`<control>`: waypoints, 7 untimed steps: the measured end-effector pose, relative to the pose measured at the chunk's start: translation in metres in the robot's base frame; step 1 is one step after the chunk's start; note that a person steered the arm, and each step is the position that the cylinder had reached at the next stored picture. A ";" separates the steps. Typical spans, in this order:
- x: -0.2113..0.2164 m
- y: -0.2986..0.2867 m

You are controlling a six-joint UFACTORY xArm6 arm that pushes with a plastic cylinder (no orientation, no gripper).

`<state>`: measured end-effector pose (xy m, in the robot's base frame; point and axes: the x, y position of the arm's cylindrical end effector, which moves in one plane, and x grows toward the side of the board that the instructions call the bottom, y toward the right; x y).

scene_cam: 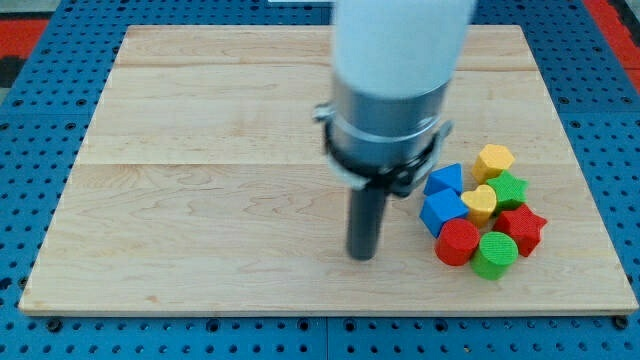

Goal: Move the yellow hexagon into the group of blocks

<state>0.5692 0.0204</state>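
The yellow hexagon (493, 160) sits at the top of a cluster of blocks at the view's right, touching the green star (510, 188) below it. The cluster also holds two blue blocks (444, 181) (443, 211), a yellow heart (480, 203), a red star (521, 228), a red cylinder (458, 242) and a green cylinder (495, 254). My tip (361, 254) rests on the board to the left of the cluster, about level with the red cylinder and apart from it.
The wooden board (200, 180) lies on a blue perforated table (30, 330). The arm's white and grey body (395, 80) hangs over the board's upper middle and hides part of it.
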 end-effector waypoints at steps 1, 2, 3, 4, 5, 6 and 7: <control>0.048 0.023; 0.048 0.036; 0.047 0.050; 0.050 0.054; 0.050 0.058; 0.049 0.061; 0.050 0.149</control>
<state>0.6189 0.1689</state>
